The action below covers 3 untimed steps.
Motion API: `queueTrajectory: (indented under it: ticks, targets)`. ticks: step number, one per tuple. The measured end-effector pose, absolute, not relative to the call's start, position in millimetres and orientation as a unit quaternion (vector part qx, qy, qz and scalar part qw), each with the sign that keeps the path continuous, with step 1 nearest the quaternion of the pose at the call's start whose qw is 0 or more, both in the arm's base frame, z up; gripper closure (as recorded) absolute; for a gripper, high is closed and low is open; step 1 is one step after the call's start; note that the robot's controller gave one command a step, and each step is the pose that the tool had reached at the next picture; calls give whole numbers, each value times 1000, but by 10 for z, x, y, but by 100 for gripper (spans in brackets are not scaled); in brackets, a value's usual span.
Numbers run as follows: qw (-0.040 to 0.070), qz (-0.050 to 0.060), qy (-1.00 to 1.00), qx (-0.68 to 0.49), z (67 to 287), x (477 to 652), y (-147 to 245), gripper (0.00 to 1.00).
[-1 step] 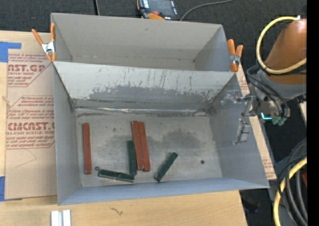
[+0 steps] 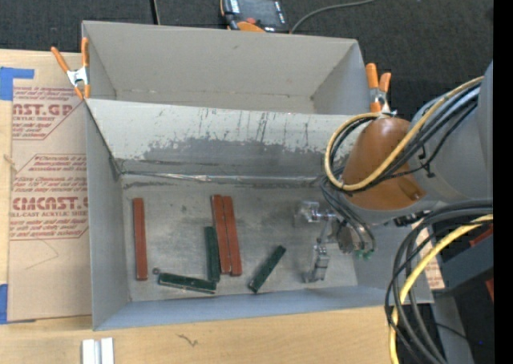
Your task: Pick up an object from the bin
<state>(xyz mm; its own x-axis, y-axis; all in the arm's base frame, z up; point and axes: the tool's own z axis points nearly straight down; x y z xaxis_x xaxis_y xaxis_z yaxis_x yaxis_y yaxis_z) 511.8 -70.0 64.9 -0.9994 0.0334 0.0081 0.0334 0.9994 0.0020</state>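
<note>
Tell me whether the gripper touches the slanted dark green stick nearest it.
Apart. The camera view shows bare bin floor between the gripper and the slanted dark green stick.

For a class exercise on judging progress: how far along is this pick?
Done: the gripper is inside the bin, at its right end. In hand: nothing lifted; all sticks lie flat. Left: gripping one, perhaps the nearest dark green stick, and lifting.
</note>
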Motion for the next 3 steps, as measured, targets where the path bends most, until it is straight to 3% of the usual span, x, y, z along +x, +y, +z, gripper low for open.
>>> queueTrajectory:
  ticks: [1,2,3]
  targets:
    - [1,-2,-999,-36,693,4895,-5,0]
    - [0,0,-999,-39,701,4907,-53,100]
    - [-4,0,-1000,-25,2055,4896,-55,100]
